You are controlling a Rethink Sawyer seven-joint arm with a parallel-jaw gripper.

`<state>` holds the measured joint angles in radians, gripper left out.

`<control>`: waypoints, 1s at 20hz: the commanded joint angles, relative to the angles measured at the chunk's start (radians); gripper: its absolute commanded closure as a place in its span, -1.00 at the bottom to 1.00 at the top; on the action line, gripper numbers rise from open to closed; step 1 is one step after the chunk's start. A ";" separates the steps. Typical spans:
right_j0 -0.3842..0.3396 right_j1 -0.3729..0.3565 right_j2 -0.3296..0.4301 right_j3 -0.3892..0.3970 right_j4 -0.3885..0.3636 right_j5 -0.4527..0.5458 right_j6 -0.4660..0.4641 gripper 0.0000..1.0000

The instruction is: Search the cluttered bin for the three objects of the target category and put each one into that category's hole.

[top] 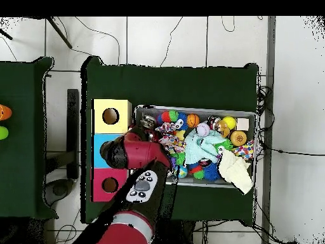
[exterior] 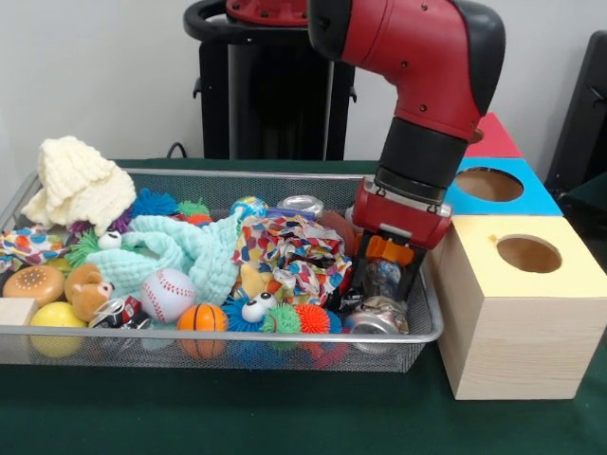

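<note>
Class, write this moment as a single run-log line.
arm: down in bin, right end | tool: among clutter above a can, grip state unclear | boxes: yellow box hole empty

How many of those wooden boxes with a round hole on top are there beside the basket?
3, in a row beside the bin: the yellow-topped box nearest the front camera, the blue-topped box behind it, and the red-topped box farthest back, mostly hidden by the arm in front view.
</note>
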<state>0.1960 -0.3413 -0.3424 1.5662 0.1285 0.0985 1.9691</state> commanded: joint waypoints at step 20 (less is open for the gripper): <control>-0.289 -0.055 0.489 0.144 -0.324 0.132 -0.054 -1.00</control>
<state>-0.0613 -0.4208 -0.0575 1.6481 -0.1162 0.0989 1.9691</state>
